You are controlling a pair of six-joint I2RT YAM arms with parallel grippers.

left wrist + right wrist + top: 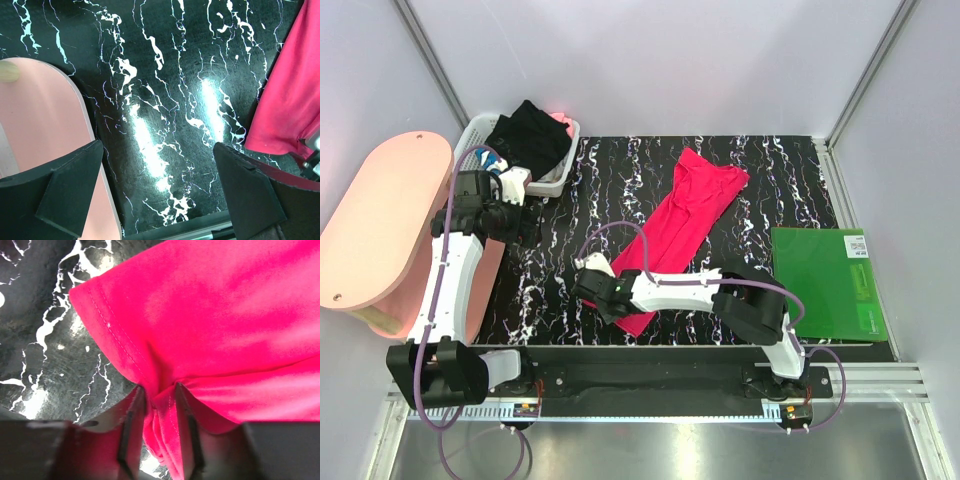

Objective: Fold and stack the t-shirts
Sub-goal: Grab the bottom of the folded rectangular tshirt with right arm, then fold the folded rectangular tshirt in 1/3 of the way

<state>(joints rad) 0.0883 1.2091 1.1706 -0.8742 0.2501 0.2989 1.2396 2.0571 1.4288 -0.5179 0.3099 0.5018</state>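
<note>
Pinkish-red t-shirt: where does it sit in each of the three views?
Top external: the pinkish-red t-shirt lies diagonally across the middle, running toward the near edge.
Left wrist: along the right edge.
Right wrist: fills the upper right, with a fold pinched between the right fingers.
Shared landmark: the black white-veined tabletop.

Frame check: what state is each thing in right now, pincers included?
red t-shirt: lying as a long narrow strip on the table, near corner pinched.
black t-shirt: crumpled in the white basket.
white basket: upright, holding clothes.
green mat: lying flat.
left pincer: open, empty, above the table.
right pincer: shut on the red t-shirt.
</note>
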